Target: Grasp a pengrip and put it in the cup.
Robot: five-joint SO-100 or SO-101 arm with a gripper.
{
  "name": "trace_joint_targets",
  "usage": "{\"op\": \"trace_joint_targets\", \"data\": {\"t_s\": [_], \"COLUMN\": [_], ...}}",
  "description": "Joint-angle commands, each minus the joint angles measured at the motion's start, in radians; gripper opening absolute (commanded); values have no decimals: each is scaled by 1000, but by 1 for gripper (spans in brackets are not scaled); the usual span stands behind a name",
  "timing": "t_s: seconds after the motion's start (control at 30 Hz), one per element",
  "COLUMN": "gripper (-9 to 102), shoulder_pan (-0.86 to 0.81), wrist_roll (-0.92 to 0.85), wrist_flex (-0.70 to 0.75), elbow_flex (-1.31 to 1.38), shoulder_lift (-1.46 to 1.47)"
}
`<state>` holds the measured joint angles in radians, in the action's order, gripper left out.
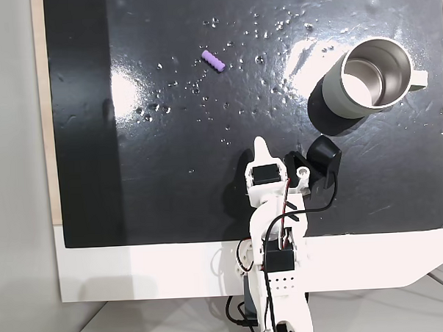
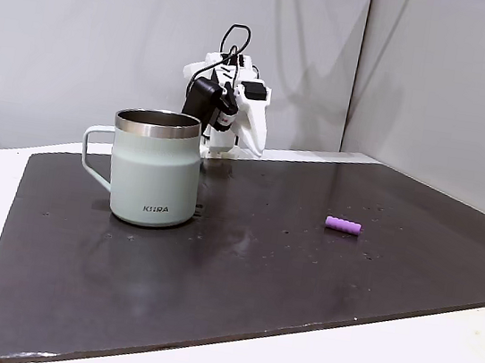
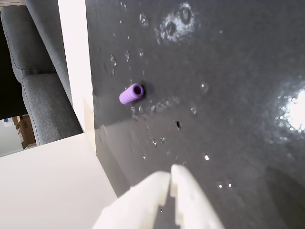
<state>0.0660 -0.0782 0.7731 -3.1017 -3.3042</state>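
Observation:
The light-purple pengrip [image 1: 213, 60] lies on the black mat, far from the arm; it also shows at the right in another fixed view [image 2: 343, 225] and end-on in the wrist view [image 3: 131, 94]. The grey-green cup [image 1: 370, 77] stands upright at the mat's right side, its handle pointing right; in the other fixed view the cup [image 2: 155, 169] is in front of the arm. My white gripper [image 3: 170, 177] is shut with nothing between its fingers, hovering over the mat's near part [image 1: 260, 144], well short of the pengrip.
The black mat [image 1: 170, 168] covers a white table and is dotted with small bright specks. A grey sofa [image 3: 43, 86] shows beyond the table edge in the wrist view. A pale wall stands behind the arm [image 2: 232, 99].

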Motion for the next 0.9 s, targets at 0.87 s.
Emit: {"op": "trace_joint_targets", "data": {"t_s": [0.87], "gripper": [0], "shoulder_pan": [12], "wrist_roll": [91], "wrist_flex": [104], "elbow_flex": [584], "shoulder_lift": [416]}}
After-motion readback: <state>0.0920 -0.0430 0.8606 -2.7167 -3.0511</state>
